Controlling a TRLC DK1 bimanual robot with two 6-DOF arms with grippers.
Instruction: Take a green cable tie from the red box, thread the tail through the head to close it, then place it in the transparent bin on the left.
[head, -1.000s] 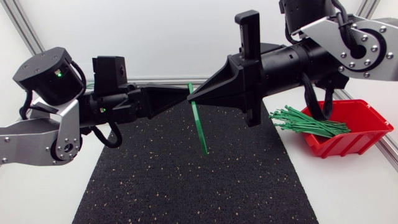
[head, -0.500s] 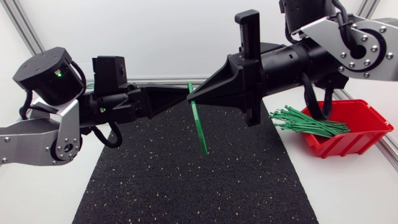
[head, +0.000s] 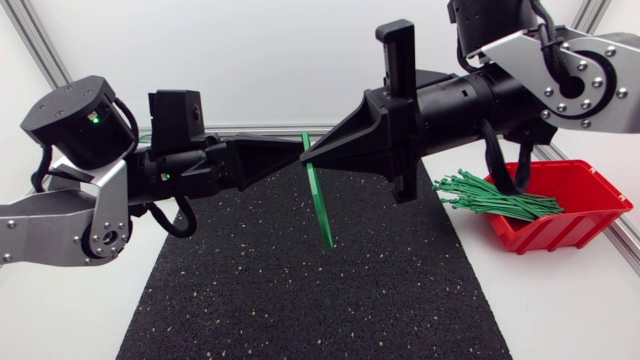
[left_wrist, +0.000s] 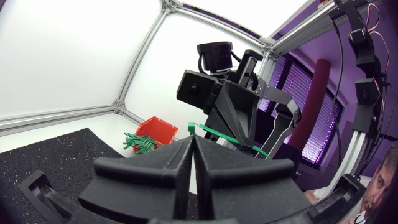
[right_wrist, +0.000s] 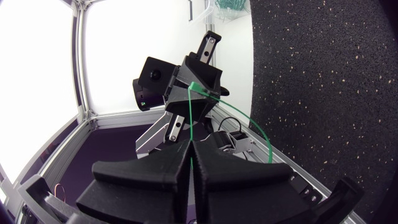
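Observation:
Above the black mat (head: 300, 300) my two grippers meet tip to tip. The left gripper (head: 298, 155) and the right gripper (head: 308, 158) are both shut on one green cable tie (head: 320, 205), whose strap hangs slanting down from the meeting point. In the left wrist view the cable tie (left_wrist: 214, 132) runs from my shut left gripper (left_wrist: 191, 142) past the right gripper (left_wrist: 239, 121). In the right wrist view the cable tie (right_wrist: 189, 115) spans from the left gripper (right_wrist: 194, 87) to my right gripper (right_wrist: 189, 148) and arcs off to one side.
The red box (head: 580, 215) stands at the right edge of the mat, with a bundle of green ties (head: 495, 195) sticking out towards the middle. The transparent bin (right_wrist: 231, 9) with green ties in it sits beyond the mat on the left side.

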